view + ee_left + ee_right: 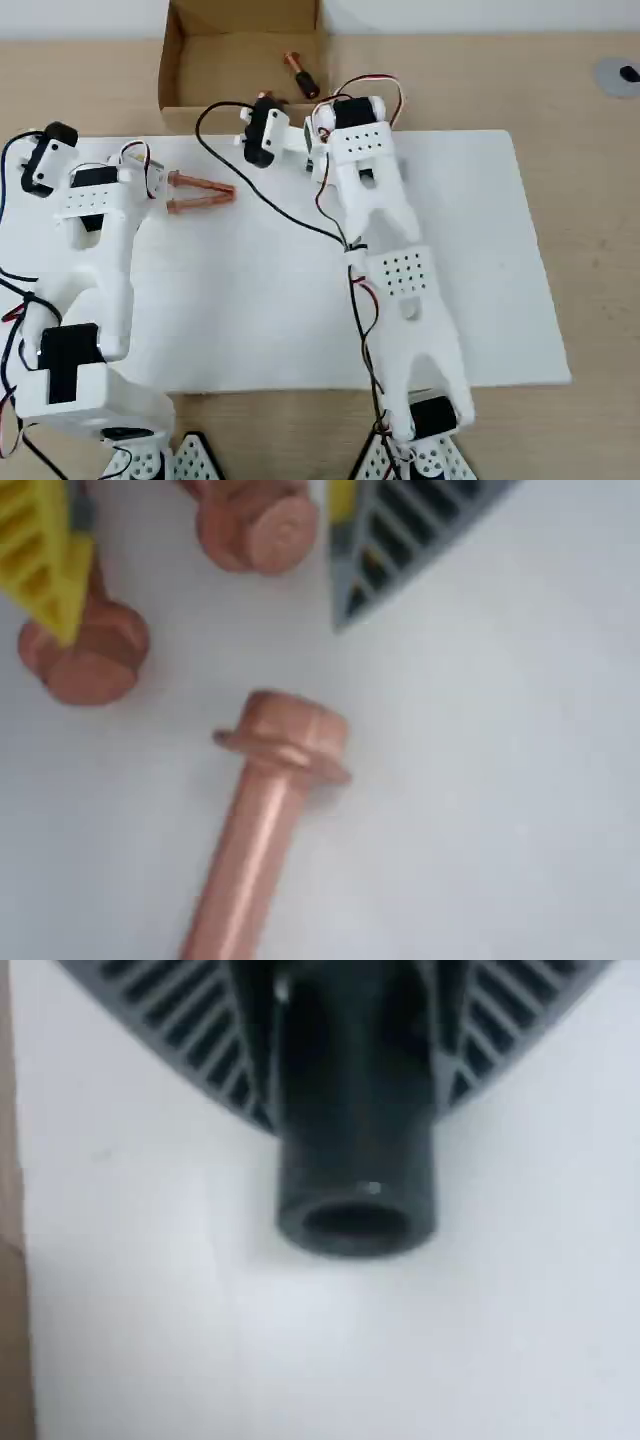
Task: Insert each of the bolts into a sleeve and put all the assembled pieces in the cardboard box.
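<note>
Three copper bolts lie on the white mat. One bolt point(268, 810) lies free with its head up in the left wrist view. My left gripper point(200, 625) stands open over the other two. A second bolt point(260, 525) sits between its fingers, and a third bolt point(85, 660) lies partly under the yellow finger point(45, 570). From above, two bolts point(200, 190) stick out past that gripper. My right gripper point(355, 1110) is shut on a black sleeve point(355, 1180) just above the mat, near the cardboard box point(175, 70). A bolt in a sleeve point(300, 72) lies inside the box.
The white mat point(470, 260) covers the middle of the wooden table. The right arm point(375, 200) stretches across it toward the box's front wall. Black cables point(270, 205) trail over the mat between the arms. A grey disc point(618, 76) sits at the far right.
</note>
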Action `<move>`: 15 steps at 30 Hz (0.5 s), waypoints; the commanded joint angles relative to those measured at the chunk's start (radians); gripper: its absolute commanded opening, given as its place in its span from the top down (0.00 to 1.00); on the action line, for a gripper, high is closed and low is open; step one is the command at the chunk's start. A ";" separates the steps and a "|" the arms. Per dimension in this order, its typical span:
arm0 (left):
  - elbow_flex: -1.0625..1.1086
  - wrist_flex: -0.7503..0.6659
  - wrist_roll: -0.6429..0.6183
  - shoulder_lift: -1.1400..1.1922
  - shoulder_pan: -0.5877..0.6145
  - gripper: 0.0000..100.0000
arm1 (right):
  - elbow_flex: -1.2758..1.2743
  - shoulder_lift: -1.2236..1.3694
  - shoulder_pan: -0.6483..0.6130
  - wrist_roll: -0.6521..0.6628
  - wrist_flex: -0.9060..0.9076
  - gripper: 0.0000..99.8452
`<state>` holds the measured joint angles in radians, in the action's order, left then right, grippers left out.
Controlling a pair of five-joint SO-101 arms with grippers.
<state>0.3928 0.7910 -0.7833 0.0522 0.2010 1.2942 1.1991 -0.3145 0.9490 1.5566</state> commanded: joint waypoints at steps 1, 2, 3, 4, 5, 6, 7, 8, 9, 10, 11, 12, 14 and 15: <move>-0.009 -0.015 0.009 -0.008 0.002 0.82 | 0.047 -0.019 -0.047 -0.048 0.028 0.99; -0.009 -0.015 0.009 -0.008 0.002 0.82 | 0.068 -0.021 -0.047 -0.058 0.035 0.99; -0.009 -0.015 0.009 -0.008 0.002 0.82 | 0.097 -0.021 -0.048 -0.063 0.049 0.99; -0.009 -0.017 0.009 -0.008 0.002 0.82 | 0.131 -0.021 -0.048 -0.068 0.069 0.99; -0.009 -0.018 0.009 -0.008 0.002 0.82 | 0.163 -0.021 -0.051 -0.069 0.092 0.99; -0.006 -0.031 0.009 -0.008 0.002 0.82 | 0.197 -0.021 -0.051 -0.072 0.110 0.99; 0.000 -0.041 0.011 -0.008 0.002 0.82 | 0.234 -0.021 -0.051 -0.089 0.130 0.99; 0.000 -0.048 0.017 -0.008 0.002 0.82 | 0.280 -0.021 -0.051 -0.109 0.152 0.99; 0.000 -0.051 0.034 -0.008 0.002 0.82 | 0.329 -0.021 -0.051 -0.121 0.178 0.99; 0.000 -0.051 0.048 -0.008 0.002 0.82 | 0.375 -0.024 -0.053 -0.130 0.203 0.99; 0.000 -0.051 0.054 -0.008 0.002 0.82 | 0.383 -0.036 -0.054 -0.135 0.210 0.99; 0.000 -0.051 0.057 -0.008 0.002 0.82 | 0.371 -0.064 -0.054 -0.138 0.216 0.99; 0.000 -0.051 0.060 -0.008 0.002 0.82 | 0.355 -0.127 -0.053 -0.157 0.219 0.99; 0.000 -0.051 0.061 -0.008 0.002 0.82 | 0.355 -0.157 -0.053 -0.175 0.219 0.99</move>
<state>0.3989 0.7541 -0.7327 0.0522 0.2010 1.5950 1.1761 -0.3575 0.8109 1.7653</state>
